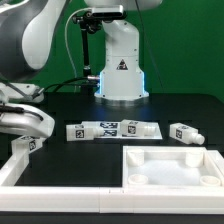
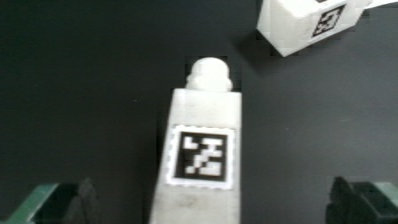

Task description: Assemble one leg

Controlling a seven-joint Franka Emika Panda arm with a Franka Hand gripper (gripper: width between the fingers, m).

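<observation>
**Open gripper poised over a leg on the assembly table**

The two dark fingers (image 2: 54, 200) of the gripper (image 2: 210, 200) stand wide apart. In the wrist view the leg (image 2: 205, 140) lies lengthwise between them, touching neither. It is a white plastic peg-block lying on the black table (image 2: 89, 70), its black-and-white square tag facing the camera and its rounded peg tip pointing away from the fingers. Near that tip, but apart from it, sits a second leg (image 2: 311, 22) of the same kind. The exterior view shows the gripper (image 1: 25, 122) low over the table at that view's left. The marker board (image 1: 112, 130) lies toward the middle, and a third leg (image 1: 185, 133) lies near its end on the exterior view's right. The square white tray (image 1: 205, 158) sits nearer the camera.
</observation>
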